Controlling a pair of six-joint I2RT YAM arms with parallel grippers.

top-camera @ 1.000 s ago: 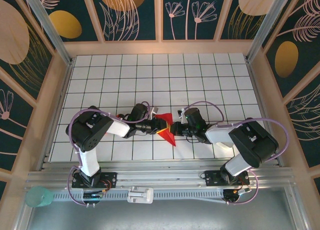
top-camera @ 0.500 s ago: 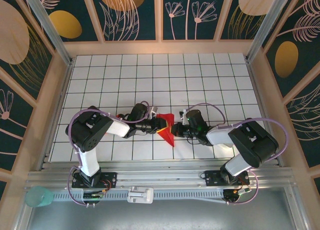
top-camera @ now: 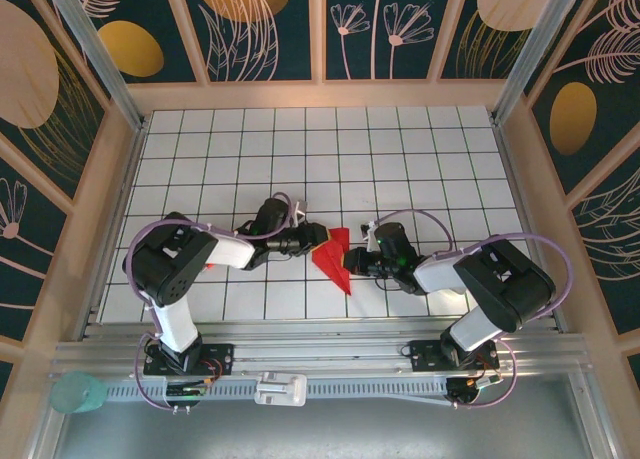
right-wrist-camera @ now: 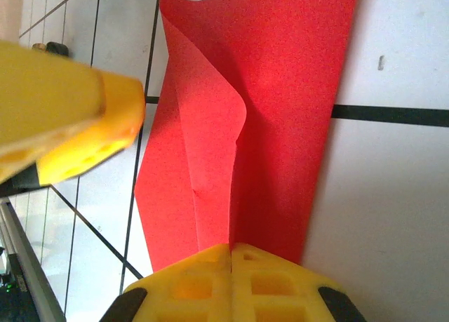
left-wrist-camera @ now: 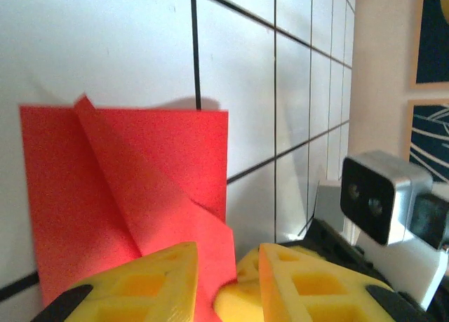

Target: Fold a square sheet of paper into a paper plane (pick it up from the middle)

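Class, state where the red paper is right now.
Seen from above, the red paper lies on the tiled table, front centre, between the left claw and right claw.

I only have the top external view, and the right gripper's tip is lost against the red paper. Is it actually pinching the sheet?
Observer: Yes. On the right wrist camera, the right gripper has its fingers pressed together on the near edge of the square sheet of paper.
Operator: And the left one?
Observer: On the left wrist camera, the left gripper stands open, with nothing in the gap.
Operator: Is the sheet lying flat?
Observer: No. Part of it curls upward along a diagonal crease.
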